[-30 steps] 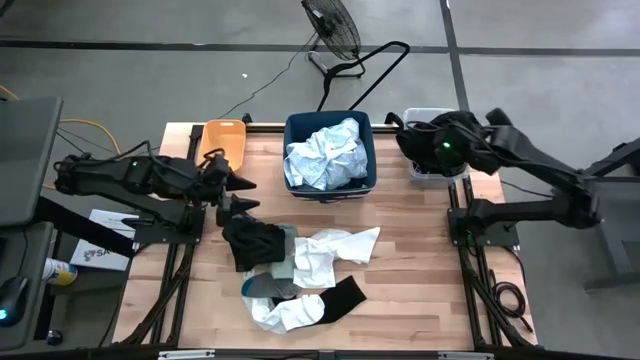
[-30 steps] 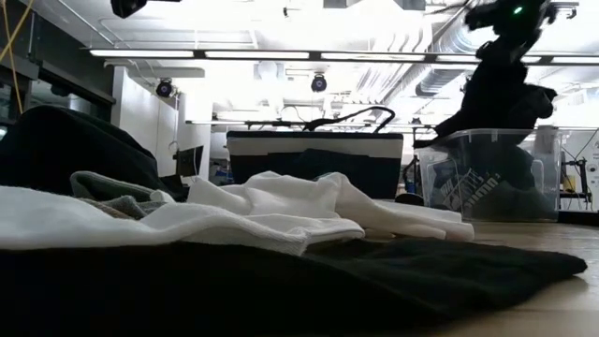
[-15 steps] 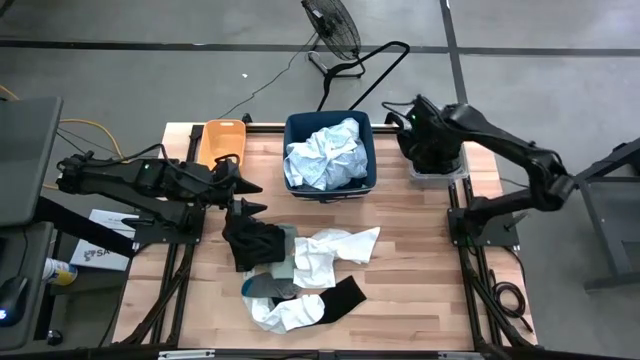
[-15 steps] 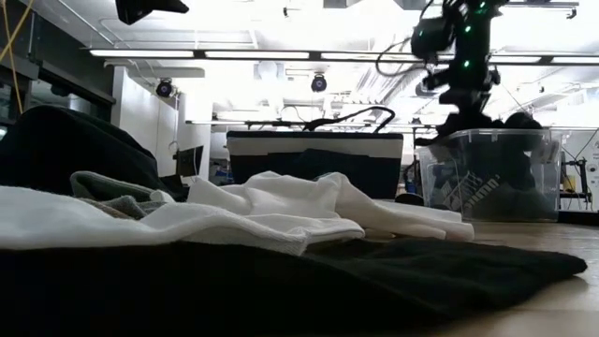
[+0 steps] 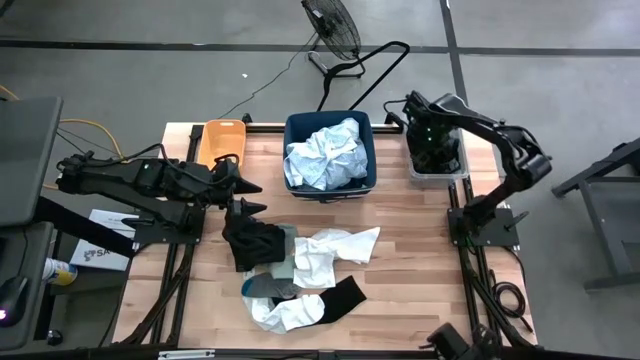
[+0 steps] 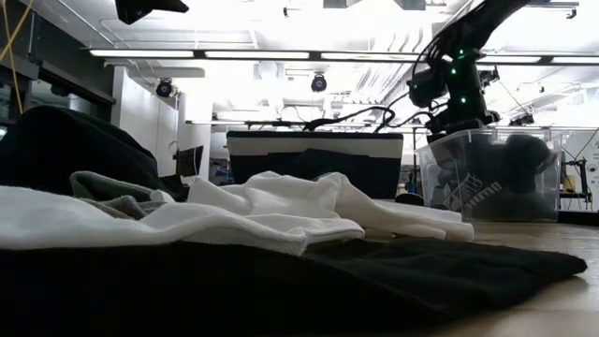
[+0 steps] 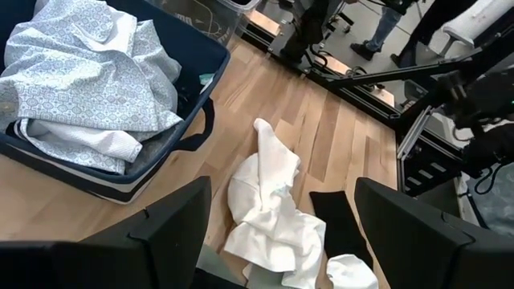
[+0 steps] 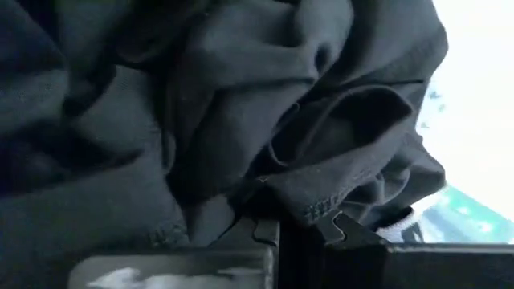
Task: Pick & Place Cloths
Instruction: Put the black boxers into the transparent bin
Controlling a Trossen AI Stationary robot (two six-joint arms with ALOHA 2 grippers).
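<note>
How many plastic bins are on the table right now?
3. The orange bin sits at the far left, the navy bin holding pale patterned cloth at far centre, and the clear bin at far right, under the right arm, with dark cloth inside.

Crumpled black garment (image 5: 253, 243) just below the open left gripper (image 5: 243, 195), white cloths (image 5: 330, 250) and a black sock (image 5: 342, 294) beyond it, pale patterned fabric (image 5: 325, 155) heaped farther off, dark folded cloth (image 8: 241, 104) bunched against the closed right gripper (image 5: 428, 150).
</note>
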